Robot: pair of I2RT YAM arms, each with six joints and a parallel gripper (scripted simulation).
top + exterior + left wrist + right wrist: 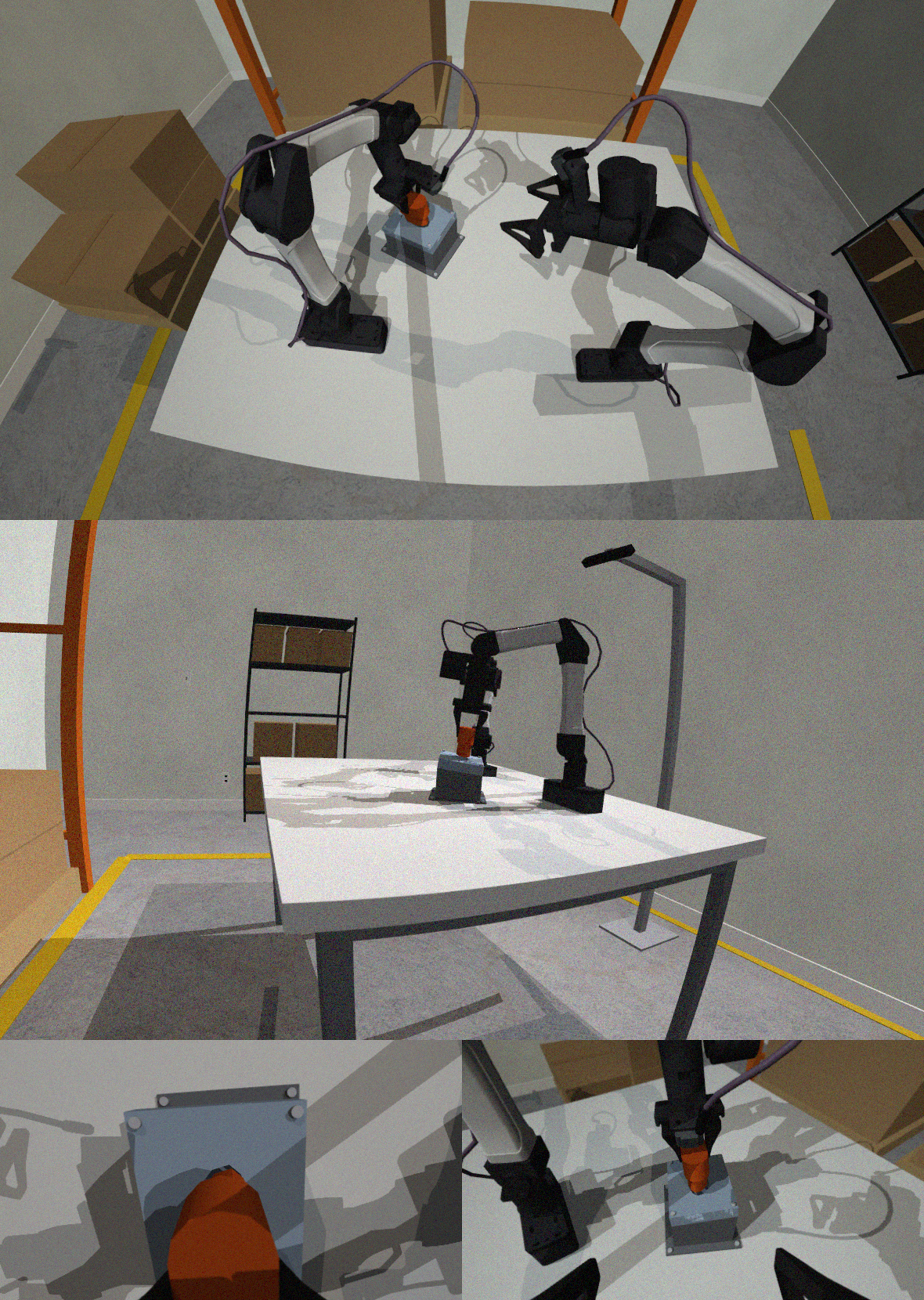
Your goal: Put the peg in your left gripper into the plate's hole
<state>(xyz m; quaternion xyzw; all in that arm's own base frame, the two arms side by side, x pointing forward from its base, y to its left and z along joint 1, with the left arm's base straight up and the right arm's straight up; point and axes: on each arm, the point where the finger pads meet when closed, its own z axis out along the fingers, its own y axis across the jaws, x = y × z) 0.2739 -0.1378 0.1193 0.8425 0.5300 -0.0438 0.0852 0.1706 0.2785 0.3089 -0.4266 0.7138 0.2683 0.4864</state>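
Note:
An orange peg (pixel 417 210) (pixel 465 741) (pixel 225 1244) (pixel 697 1169) stands over the blue-grey plate (pixel 442 226) (pixel 219 1134) (pixel 685 1208), which tops a dark block. My left gripper (pixel 466 725) (pixel 226 1265) (pixel 694 1158) is shut on the peg's upper part. The peg's lower end is at the hole (pixel 213 1174); a dark sliver of the hole shows past its far side in the left wrist view. The peg hides the rest, so I cannot tell whether its tip is inside. Most of the peg is above the plate. My right gripper (pixel 517 207) (pixel 687 1262) is open and empty, off to one side.
The block's dark base flange (pixel 438 271) (pixel 705 1249) has bolts at its corners and sits on the white table (pixel 491 413) (pixel 452 868). Small bolt heads (pixel 134 1122) (pixel 297 1111) stand up at the plate's corners. Cardboard boxes (pixel 96 226) are beyond the table's edge.

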